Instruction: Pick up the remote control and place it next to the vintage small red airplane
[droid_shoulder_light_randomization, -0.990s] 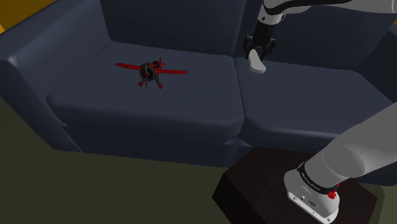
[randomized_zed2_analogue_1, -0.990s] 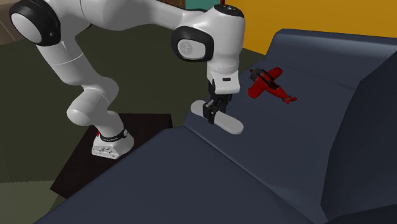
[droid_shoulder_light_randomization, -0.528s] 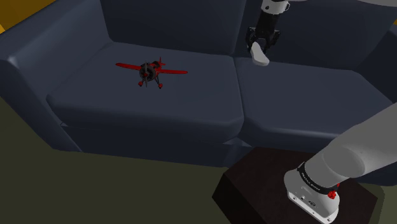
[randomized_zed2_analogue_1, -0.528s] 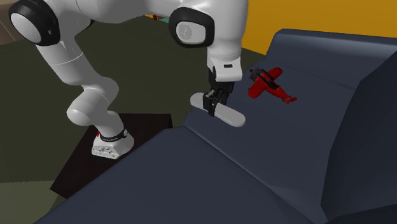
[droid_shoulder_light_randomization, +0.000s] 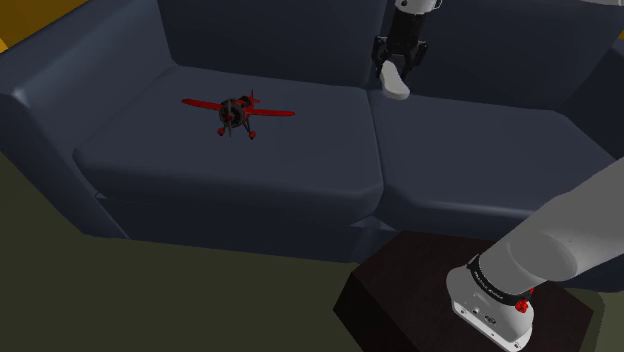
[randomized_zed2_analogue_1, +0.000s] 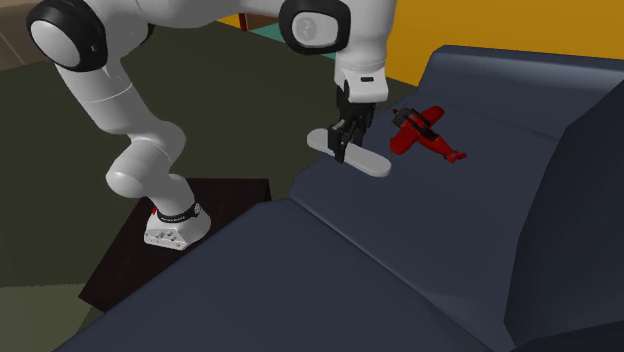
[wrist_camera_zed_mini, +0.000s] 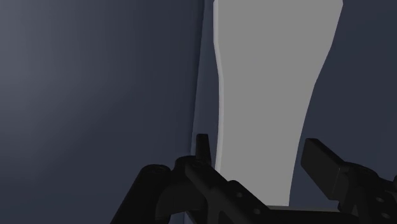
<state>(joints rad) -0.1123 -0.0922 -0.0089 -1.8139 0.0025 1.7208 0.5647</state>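
Clamped on the flat pale-grey remote control (randomized_zed2_analogue_1: 356, 158), the all-black gripper (randomized_zed2_analogue_1: 343, 142) hung over the dark sofa (droid_shoulder_light_randomization: 300, 165), the small red airplane (droid_shoulder_light_randomization: 238, 112) well apart toward the shoulder view's left.

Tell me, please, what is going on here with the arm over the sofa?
The arm's gripper is shut on a plain grey remote and holds it near its middle, apparently raised above the dark sofa, near the seam between the two seat cushions. The red airplane sits apart from it on the cushion towards the shoulder view's left. The remote has not yet been set down beside the airplane.
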